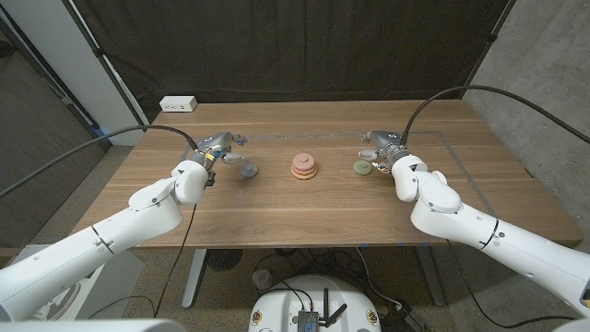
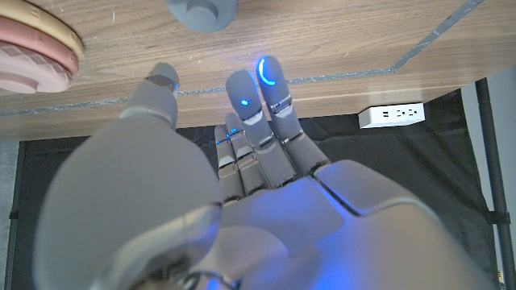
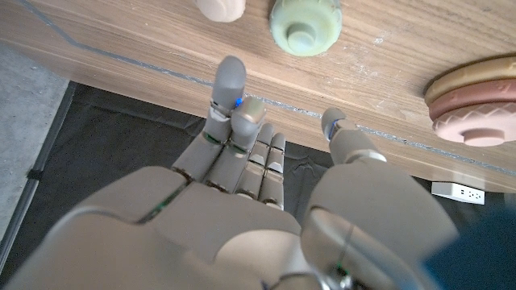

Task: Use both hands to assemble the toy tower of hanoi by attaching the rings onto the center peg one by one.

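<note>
Both robot hands are hovering with fingers apart, holding nothing: the left robot hand [image 1: 218,148] near a matte grey-blue ring with a raised hub [image 1: 248,170], the right robot hand [image 1: 387,148] just beside a pale green ring with a raised hub [image 1: 362,168] and a small cream piece [image 3: 220,7]. The partly built stack of tan and pink scallop-edged discs [image 1: 305,166] is sitting between them on the grained wooden table [image 1: 304,217]. A good pick probably means pinching a ring's rim, keeping it level, then lowering it squarely over the centre.
</note>
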Controlling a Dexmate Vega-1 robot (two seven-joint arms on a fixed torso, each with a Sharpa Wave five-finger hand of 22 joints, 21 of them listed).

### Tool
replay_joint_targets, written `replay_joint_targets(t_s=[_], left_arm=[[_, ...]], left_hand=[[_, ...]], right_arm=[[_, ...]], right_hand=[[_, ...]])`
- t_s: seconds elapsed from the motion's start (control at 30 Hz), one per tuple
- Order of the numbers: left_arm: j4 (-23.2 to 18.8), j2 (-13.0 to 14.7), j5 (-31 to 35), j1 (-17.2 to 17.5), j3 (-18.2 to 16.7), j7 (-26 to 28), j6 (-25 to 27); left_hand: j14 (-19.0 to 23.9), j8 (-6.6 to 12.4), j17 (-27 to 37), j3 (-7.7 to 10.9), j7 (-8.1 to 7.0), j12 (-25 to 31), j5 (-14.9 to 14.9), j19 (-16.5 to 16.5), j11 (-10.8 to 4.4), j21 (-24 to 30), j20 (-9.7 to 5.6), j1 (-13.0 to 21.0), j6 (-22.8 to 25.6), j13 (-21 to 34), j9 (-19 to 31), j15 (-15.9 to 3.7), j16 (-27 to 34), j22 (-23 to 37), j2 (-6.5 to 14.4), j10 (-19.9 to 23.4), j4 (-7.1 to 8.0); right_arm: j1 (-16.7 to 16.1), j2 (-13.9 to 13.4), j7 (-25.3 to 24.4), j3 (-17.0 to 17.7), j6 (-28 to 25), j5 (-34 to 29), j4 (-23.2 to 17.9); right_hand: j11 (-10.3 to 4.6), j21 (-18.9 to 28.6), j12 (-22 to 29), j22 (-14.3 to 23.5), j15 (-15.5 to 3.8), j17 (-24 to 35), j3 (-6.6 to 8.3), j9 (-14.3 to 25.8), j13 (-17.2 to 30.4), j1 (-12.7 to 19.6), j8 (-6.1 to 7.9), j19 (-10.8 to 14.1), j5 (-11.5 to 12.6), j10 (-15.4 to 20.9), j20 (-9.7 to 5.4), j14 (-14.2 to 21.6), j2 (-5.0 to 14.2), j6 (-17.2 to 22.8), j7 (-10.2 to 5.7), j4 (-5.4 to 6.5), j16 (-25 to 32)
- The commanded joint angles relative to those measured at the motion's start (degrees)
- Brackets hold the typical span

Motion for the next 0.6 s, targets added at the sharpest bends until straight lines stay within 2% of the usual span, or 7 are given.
replay_joint_targets(t_s=[0.03,0.6], left_arm=[[-0.5,0.4,0.1,0.1,-0.2,0.0,0.7],[-0.7,0.4,-0.3,0.6,-0.2,0.4,0.8]], left_hand=[[0.5,-0.09,0.1,0.57,0.07,-0.2,0.3,0.3,0.03,0.0,-7.92,0.1,0.5,0.2,0.2,-3.76,0.4,0.0,0.6,0.4,-0.01],[0.4,-0.24,0.1,0.66,0.11,-0.4,0.3,0.3,0.1,-0.1,-7.9,-0.2,0.6,0.2,0.2,-3.76,0.4,0.0,0.8,0.5,0.09]], right_arm=[[2.8,0.8,4.4,-3.0,-1.9,-2.7,0.9],[5.6,1.5,10.4,-5.8,-4.1,-5.0,2.5]], right_hand=[[0.08,-0.3,0.1,0.1,-4.64,-0.1,-0.2,0.1,0.0,0.0,-0.46,-0.4,-0.2,-0.5,-5.17,-0.4,-0.78,-0.6,0.03,-0.18,-0.4],[0.6,-0.4,0.3,-0.1,-4.65,-0.7,-0.67,-0.2,-0.5,0.2,-0.85,-1.4,-0.7,-2.0,-5.15,-1.6,-1.63,-1.7,0.73,-0.07,-1.7]])
